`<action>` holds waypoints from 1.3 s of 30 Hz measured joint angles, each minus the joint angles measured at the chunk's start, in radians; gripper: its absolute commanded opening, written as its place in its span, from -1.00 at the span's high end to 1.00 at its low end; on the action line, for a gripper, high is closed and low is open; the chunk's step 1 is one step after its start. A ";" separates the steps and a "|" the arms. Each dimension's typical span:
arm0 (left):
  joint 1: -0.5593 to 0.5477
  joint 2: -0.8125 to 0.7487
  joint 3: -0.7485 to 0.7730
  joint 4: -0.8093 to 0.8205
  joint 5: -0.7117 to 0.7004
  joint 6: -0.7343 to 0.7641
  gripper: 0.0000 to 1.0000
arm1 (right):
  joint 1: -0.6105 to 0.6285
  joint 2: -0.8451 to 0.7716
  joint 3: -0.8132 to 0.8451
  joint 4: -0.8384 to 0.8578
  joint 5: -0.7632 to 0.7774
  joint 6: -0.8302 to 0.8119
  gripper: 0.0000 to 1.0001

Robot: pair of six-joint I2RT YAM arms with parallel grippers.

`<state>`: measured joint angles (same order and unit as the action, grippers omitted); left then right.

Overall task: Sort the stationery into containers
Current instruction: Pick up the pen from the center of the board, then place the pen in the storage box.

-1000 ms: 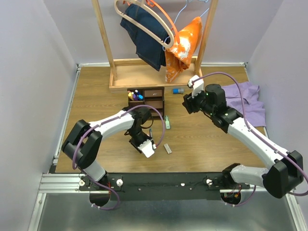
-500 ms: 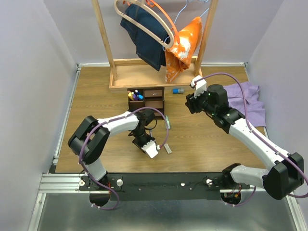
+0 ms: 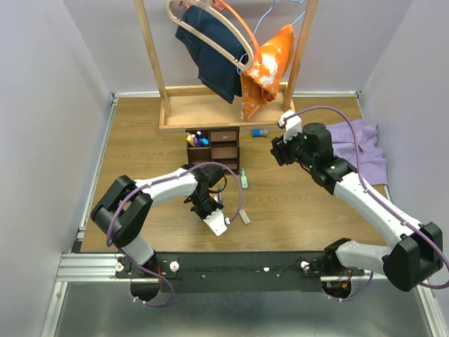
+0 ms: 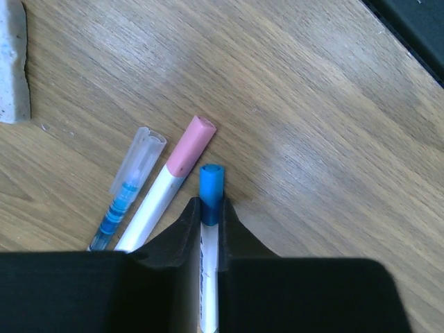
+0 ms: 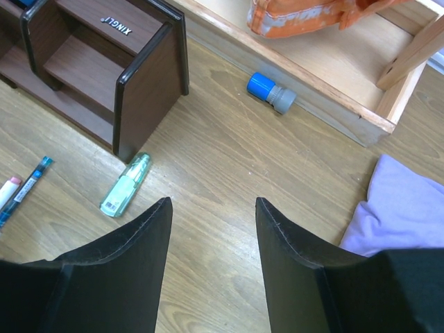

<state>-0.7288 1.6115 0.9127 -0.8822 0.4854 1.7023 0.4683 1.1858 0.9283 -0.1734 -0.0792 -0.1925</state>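
The blue-tipped pen (image 4: 211, 182) is lying flat on the table (image 4: 326, 118), and the left gripper (image 4: 210, 208) has its jaws pinched narrow on the lower part of the blue cap. A pink-tipped pen (image 4: 175, 179) lies right alongside, nearly touching, with a clear-capped pen (image 4: 129, 194) just beyond it and the eraser (image 4: 12, 66) off in the corner, well apart.

If I were doing this step, I'd lift straight up and slowly. The grip is close to the tip end, so I'd expect the long tail to droop or swing (hard to see how much barrel is behind the fingers). The pink one is close enough that any sideways drag would probably roll it away. Once it's up, I'd tilt the pen toward vertical before going to the organizer (image 5: 149, 76), because those upright slots look narrow and a slanted pen could catch on the rim. I'd let go only when the tip is well inside.

The right gripper (image 5: 211, 222) hangs over bare wood with its jaws wide and nothing in them. The green highlighter (image 5: 125, 186) is near it on the organizer side and the blue-capped item (image 5: 270, 90) is up by the rack base, so it's clear of the left arm's path.
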 measured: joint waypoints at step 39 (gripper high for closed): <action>0.567 0.179 0.368 1.749 0.616 -2.185 1.00 | -0.012 0.328 0.267 -0.001 -0.024 0.017 -0.14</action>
<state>-0.1619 1.7908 1.2804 0.8669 1.1015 -0.4831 0.4561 1.5139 1.1954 -0.1741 -0.1036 -0.1753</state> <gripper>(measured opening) 0.191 0.575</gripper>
